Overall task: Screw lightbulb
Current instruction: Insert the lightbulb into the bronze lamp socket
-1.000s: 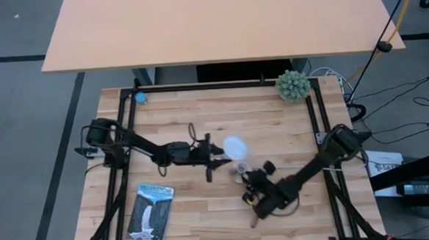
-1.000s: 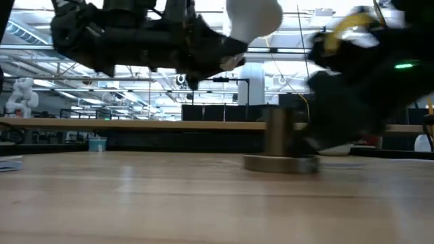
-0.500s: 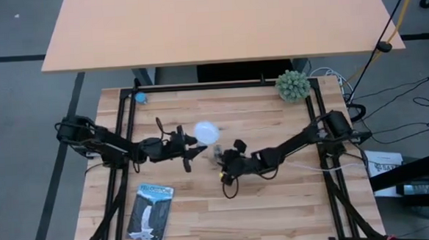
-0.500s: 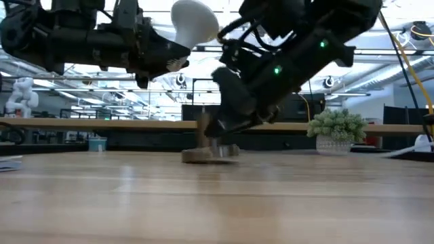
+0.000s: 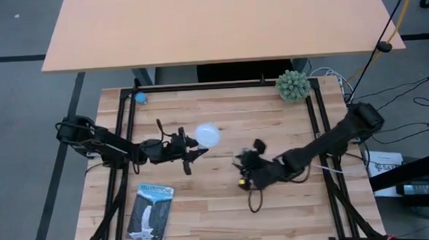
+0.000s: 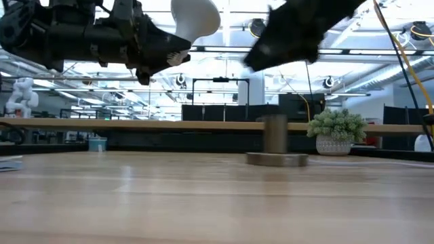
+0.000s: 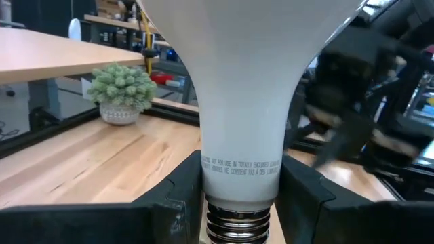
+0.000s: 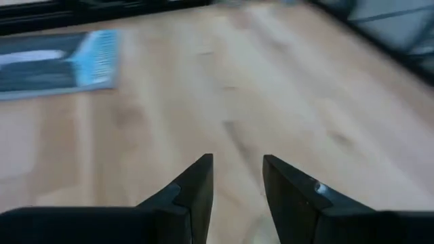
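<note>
- the lightbulb (image 5: 207, 135) is a white frosted globe that narrows to a pale neck; the left wrist view shows small grey print round the neck (image 7: 241, 166) and a ribbed metal screw thread just under it.
- the left tool (image 5: 189, 146) is clamped on the lightbulb's neck, one dark finger (image 7: 178, 196) on each side; the globe points toward 1 o'clock from the tool in the high view.
- in the low view the lightbulb (image 6: 195, 17) is held up in the air, well clear of the counter (image 6: 169, 196), globe uppermost and slightly tilted.
- seen from above, the lightbulb sits a little toward 9 o'clock of the counter's middle.
- the right tool (image 5: 241, 176) is near the middle of the counter, at about 4 o'clock from the lightbulb; its fingers (image 8: 196, 186) stand slightly apart with nothing between them, only bare wood ahead.
- the socket base (image 6: 276, 149), a flat round disc with a short upright post, stands on the counter below the right arm in the low view, untouched there.
- a small green plant (image 5: 292, 86) sits at the counter's 1 o'clock corner.
- a blue and black packet (image 5: 151, 211) lies flat toward 7 o'clock.
- a small teal object (image 5: 140, 97) rests near the 11 o'clock corner.
</note>
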